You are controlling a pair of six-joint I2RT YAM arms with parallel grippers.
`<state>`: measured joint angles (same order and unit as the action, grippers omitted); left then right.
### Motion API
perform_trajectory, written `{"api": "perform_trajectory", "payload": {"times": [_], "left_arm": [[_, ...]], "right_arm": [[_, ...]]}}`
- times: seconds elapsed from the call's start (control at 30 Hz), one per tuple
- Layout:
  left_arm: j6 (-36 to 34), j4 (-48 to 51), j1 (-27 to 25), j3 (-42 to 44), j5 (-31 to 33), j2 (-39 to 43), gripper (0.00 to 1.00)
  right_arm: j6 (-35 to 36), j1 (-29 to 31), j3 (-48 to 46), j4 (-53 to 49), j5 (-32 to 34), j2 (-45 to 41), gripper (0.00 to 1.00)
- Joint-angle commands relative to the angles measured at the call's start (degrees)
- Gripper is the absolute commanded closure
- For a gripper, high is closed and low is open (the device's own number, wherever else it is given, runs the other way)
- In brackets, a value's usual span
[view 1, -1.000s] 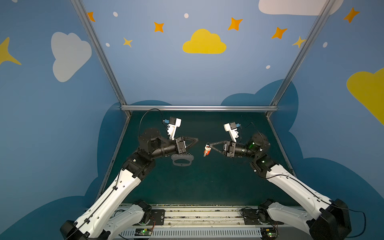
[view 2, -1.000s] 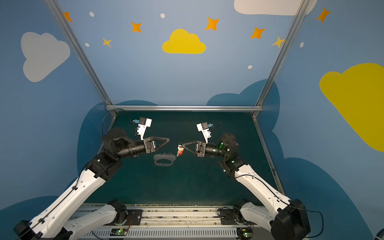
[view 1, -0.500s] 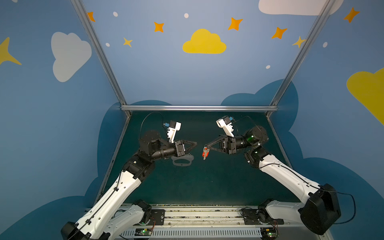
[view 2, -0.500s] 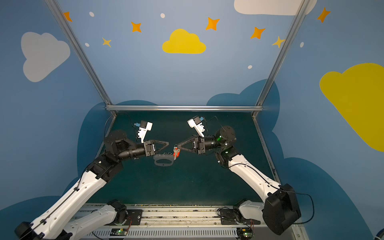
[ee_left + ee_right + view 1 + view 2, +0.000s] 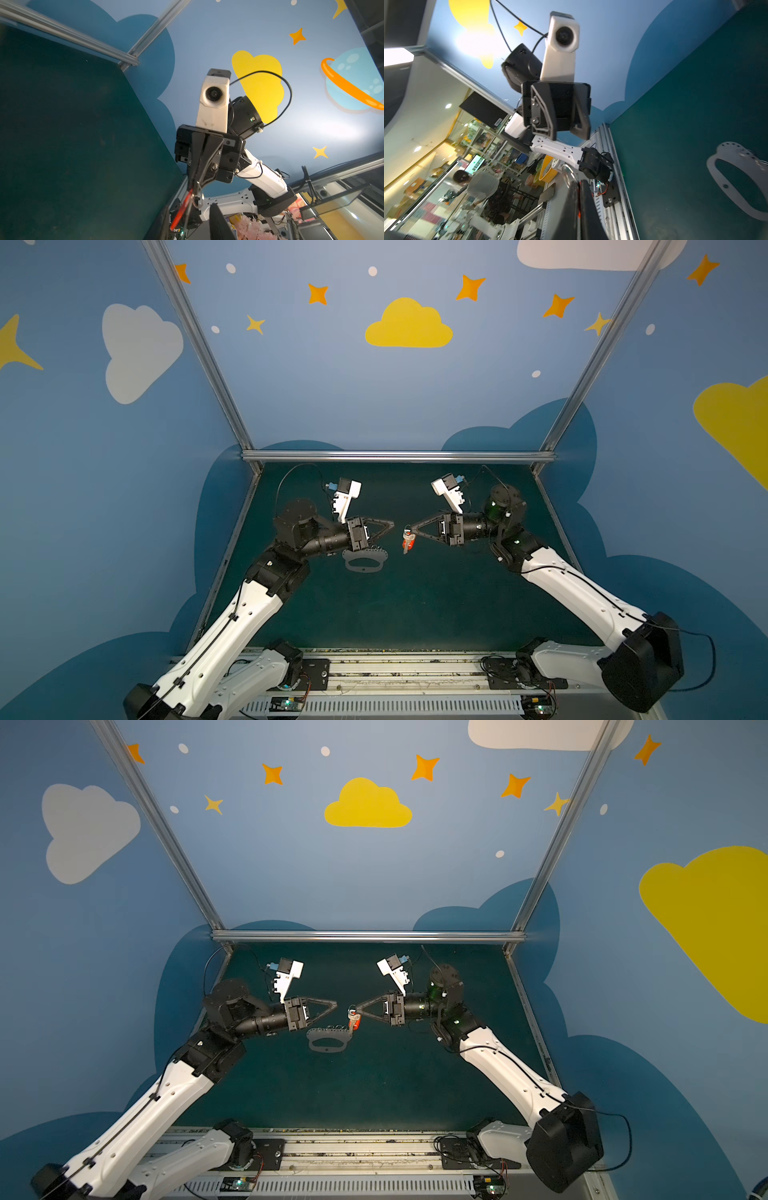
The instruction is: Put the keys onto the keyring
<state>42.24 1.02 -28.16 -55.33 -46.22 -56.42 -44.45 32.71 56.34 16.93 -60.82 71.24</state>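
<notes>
On the green mat (image 5: 415, 605) a grey plate (image 5: 328, 1033) lies flat. Left gripper (image 5: 392, 526), at the plate's 1 o'clock in a top view, is parted and empty. Right gripper (image 5: 409, 529) is clamped on the keys (image 5: 408, 544) (hanging at its 6 o'clock). Keyring (image 5: 334, 1028) loops line the plate's 12 o'clock edge.

Tops high front; wrist cams (image 5: 214, 97) seemingly face-to-face.

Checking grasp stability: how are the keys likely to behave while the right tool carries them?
The keys dangle below the shut right tool, pinched at the top, so they will probably swing as the arm moves. Small, with a thin plastic-looking tag, they seem light. Smooth metal may twist in the pinch.
</notes>
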Motion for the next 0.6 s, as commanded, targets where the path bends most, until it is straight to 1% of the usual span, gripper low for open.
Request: {"api": "perform_trajectory", "payload": {"times": [0.0,0.13,0.3,0.43,0.57], "left_arm": [[-0.15,-2.61,-2.07,-1.47,-3.13,-1.80,0.64],[-0.88,-2.16,-3.90,-3.06,-3.32,-3.96,0.65],[-0.35,-3.32,-4.49,-3.81,-2.81,-5.15,0.66],[0.36,-4.58,-4.47,-4.03,-2.04,-5.45,0.71],[-0.11,-3.46,-4.49,-4.68,-1.01,-5.63,0.74]], "right_arm": [[2.73,-0.19,0.82,-3.33,3.87,-2.29,1.00],[3.05,-0.18,-0.21,-3.68,5.29,-3.52,1.00],[3.35,-0.17,-0.74,-4.22,5.05,-3.81,1.00],[4.01,-0.19,-0.79,-5.14,5.19,-3.58,1.00],[4.08,-0.19,-0.79,-5.49,5.21,-3.24,1.00]]}}
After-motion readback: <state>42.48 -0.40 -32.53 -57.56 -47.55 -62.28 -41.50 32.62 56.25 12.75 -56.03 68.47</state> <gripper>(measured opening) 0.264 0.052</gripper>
